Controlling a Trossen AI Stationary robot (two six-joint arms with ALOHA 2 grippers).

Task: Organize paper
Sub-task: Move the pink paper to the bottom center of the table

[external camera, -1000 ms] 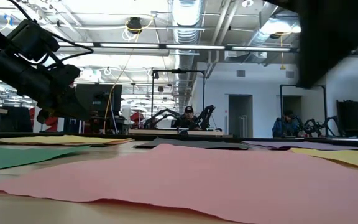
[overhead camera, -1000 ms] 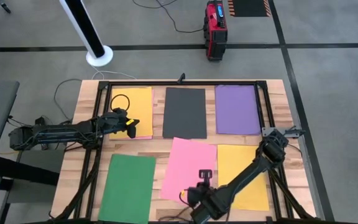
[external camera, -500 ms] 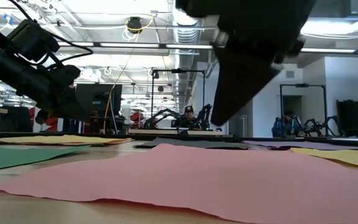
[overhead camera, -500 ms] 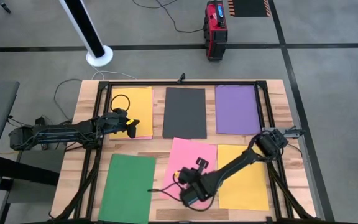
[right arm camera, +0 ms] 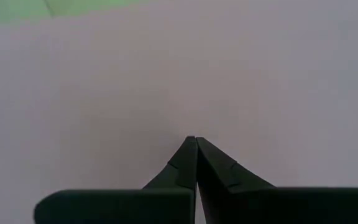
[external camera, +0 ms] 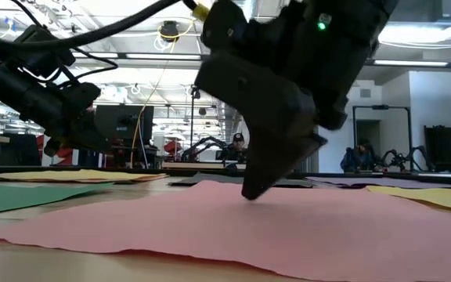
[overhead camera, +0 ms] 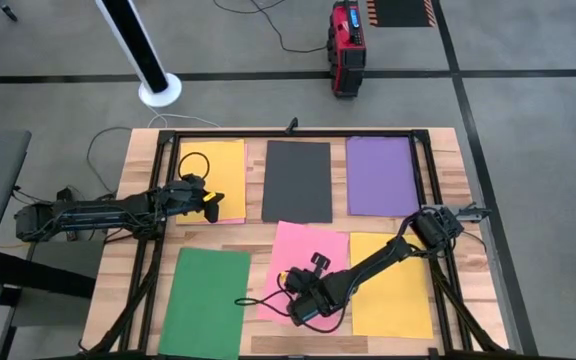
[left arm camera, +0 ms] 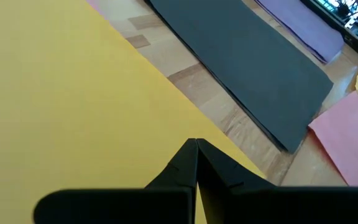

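Several sheets of paper lie flat on the wooden table: a yellow sheet [overhead camera: 213, 175] at the far left with a pink strip showing under its near edge, dark grey [overhead camera: 298, 180], purple [overhead camera: 381, 175], green [overhead camera: 205, 300], pink [overhead camera: 308, 260] and a second yellow sheet [overhead camera: 393, 285]. My right gripper [overhead camera: 290, 292] is shut and down on the pink sheet [right arm camera: 166, 81]. My left gripper [overhead camera: 211, 207] is shut and hovers just above the far-left yellow sheet [left arm camera: 61, 106], touching nothing. My right gripper sets its shut fingertips [external camera: 250, 193] on the pink sheet's top face [external camera: 233, 211], in its near left part. The fingers slant down from above, coming from the table's right side. The sheet lies flat on the table under them.
A black metal frame [overhead camera: 293, 133] runs around the work area, with rails along both sides. A cable [overhead camera: 258, 300] trails from my right gripper over the gap between the green and pink sheets. Bare wood shows between the sheets.
My right gripper has moved from the table's near edge toward the left and far side over the pink sheet. It has come down until its shut tips reach the sheet. The sheets have stayed in place.
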